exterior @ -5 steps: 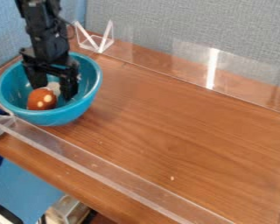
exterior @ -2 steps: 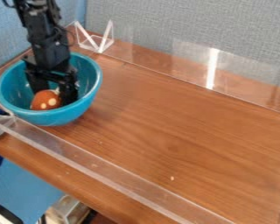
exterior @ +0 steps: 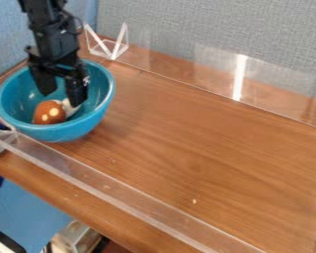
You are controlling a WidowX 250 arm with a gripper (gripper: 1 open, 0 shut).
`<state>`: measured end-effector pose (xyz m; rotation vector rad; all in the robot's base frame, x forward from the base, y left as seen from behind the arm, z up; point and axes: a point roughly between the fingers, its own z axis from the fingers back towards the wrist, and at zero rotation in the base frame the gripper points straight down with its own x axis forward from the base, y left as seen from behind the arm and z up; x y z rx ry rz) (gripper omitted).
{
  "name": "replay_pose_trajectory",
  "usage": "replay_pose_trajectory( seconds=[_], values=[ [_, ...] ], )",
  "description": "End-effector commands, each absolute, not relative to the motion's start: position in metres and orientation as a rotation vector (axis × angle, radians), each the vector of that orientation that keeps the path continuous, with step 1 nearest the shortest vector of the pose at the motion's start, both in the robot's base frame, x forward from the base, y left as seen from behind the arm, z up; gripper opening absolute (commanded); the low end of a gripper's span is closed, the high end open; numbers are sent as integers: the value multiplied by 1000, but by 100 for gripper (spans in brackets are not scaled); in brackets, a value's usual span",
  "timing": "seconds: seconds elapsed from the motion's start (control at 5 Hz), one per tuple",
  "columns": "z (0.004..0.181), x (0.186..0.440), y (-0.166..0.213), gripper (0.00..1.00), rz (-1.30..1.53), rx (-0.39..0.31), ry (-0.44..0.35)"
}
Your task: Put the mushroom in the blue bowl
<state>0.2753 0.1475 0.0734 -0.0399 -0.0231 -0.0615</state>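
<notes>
Mushroom (exterior: 46, 113): in blue bowl (exterior: 98, 111), orientation unclear | tool (exterior: 59, 91): wide apart, holding nothing, above it

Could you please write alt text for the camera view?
A mushroom lies inside a blue bowl at the left end of a wooden table, with the black gripper open just above it.

turquoise-blue bowl (exterior: 92, 117), orange-brown mushroom (exterior: 46, 114), black pincer (exterior: 60, 92), brown wood-grain table (exterior: 200, 138)
</notes>
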Motion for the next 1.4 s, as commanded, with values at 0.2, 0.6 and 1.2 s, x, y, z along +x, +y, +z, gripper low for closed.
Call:
replay_pose_trajectory(
  seconds=[0.2,0.6,1.2],
  values=[
    [89,286,151,100,-47,6,-80],
    [75,284,149,100,14,2,-57],
    [78,289,158,0,100,-5,-57]
  ],
)
